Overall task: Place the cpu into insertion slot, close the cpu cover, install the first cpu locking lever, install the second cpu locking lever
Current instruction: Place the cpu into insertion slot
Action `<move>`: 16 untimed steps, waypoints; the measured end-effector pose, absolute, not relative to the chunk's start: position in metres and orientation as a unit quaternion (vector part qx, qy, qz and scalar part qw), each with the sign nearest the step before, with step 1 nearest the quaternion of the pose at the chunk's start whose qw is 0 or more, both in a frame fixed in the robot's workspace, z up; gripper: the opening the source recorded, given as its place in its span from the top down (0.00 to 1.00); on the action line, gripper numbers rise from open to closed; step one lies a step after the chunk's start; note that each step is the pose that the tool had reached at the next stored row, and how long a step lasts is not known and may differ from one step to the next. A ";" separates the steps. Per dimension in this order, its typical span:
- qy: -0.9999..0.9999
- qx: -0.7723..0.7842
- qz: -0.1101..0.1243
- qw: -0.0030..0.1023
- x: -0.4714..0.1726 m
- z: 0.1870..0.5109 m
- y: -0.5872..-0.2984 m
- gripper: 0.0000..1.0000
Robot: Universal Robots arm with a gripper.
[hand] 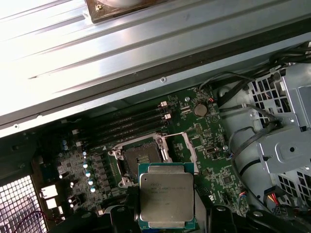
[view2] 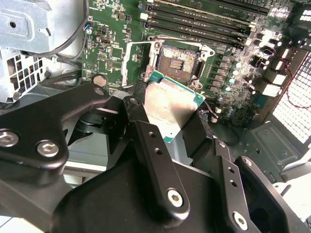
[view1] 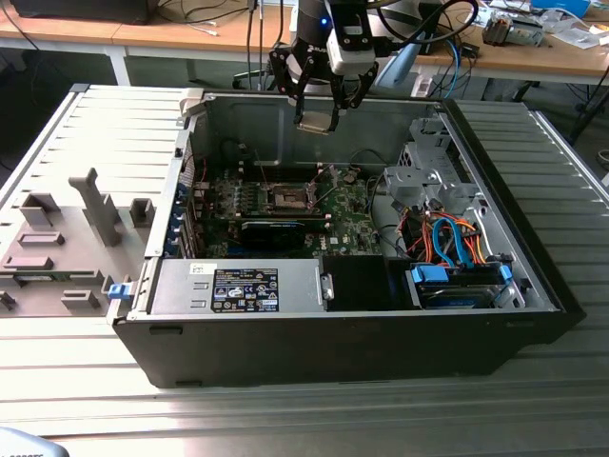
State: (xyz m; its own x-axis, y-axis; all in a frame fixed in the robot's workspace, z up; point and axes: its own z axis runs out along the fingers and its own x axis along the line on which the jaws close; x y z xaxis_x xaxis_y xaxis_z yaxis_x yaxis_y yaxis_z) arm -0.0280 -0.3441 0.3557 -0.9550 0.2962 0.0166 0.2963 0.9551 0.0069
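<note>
1. In the second wrist view, fingers (view2: 151, 145) of the gripper (view2: 167, 116) hide part of the cpu (view2: 170, 97).
2. In the exterior view, the insertion slot (view1: 288, 197) is too small for me to inspect.

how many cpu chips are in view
1. The cpu is clamped in the gripper, raised over the computer case, apart from the insertion slot, which lies bare. Another could be hidden inside.
</note>
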 end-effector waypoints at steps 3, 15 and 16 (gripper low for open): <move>-0.989 -0.151 -0.005 0.008 -0.028 0.356 -0.344 0.45; -0.988 -0.154 -0.005 0.008 -0.028 0.356 -0.344 0.45; -0.988 -0.154 -0.004 0.008 -0.028 0.356 -0.344 0.45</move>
State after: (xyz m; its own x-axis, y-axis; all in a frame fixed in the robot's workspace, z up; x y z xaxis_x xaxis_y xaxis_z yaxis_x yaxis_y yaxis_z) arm -0.0280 -0.3441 0.3558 -0.9523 0.3048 0.0165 0.3049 0.9524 0.0065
